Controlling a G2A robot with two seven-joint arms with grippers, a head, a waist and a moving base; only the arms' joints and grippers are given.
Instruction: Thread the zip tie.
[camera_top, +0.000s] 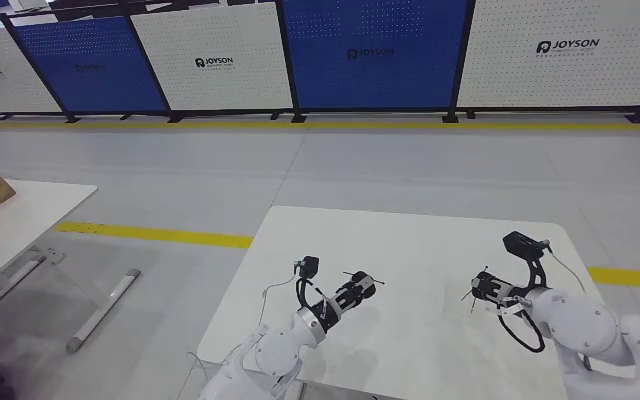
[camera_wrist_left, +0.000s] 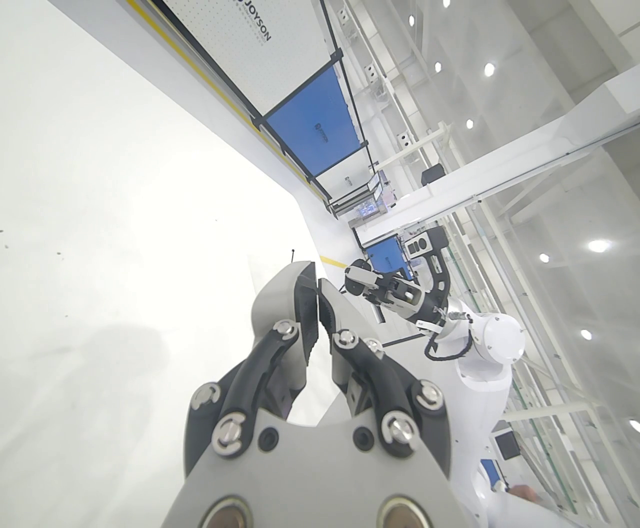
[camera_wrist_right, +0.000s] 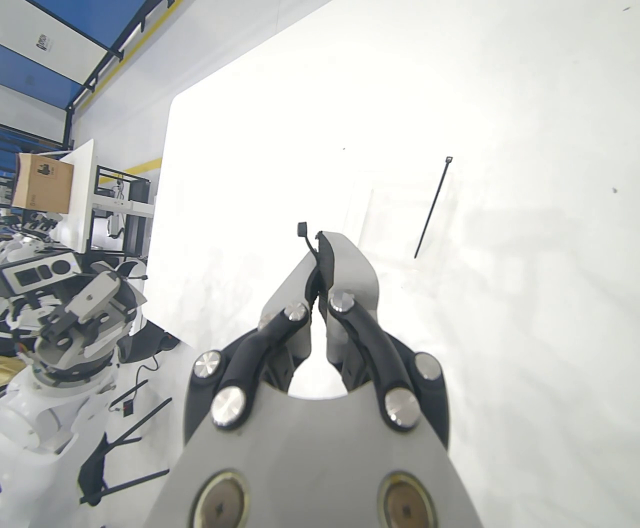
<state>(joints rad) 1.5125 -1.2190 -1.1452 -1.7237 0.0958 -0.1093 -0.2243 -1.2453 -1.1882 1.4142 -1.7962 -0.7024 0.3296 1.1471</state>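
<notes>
Blue and white partition panels (camera_top: 375, 50) stand along the far side of a pale floor marked with a yellow line (camera_top: 150, 233). Nearer the robot is the white desk (camera_top: 420, 240), and a second white table (camera_top: 40, 205) sits off to one side.

Both arms hang low over the near part of the desk, well apart from each other. The right gripper (camera_wrist_right: 320, 250) is clenched on the first zip tie (camera_wrist_right: 302, 230). The tie's small square head and a short bent length of strap stick out just past the fingertips, and more of the strap sticks out on the other side of the gripper.

The left gripper (camera_wrist_left: 317, 290) is also closed. Its ribbed pads almost meet and pinch the second zip tie (camera_wrist_left: 292, 254), a thin black strip whose end pokes out beyond one finger. From above, this strip shows as a fine dark line crossing the tip of the left gripper.

A loose zip tie (camera_wrist_right: 433, 206) lies flat and straight on the desk ahead of the right gripper. Neither gripper touches it, and its head points away from the right gripper.

A cardboard box (camera_wrist_right: 42, 182) rests on the second table in the room behind.
</notes>
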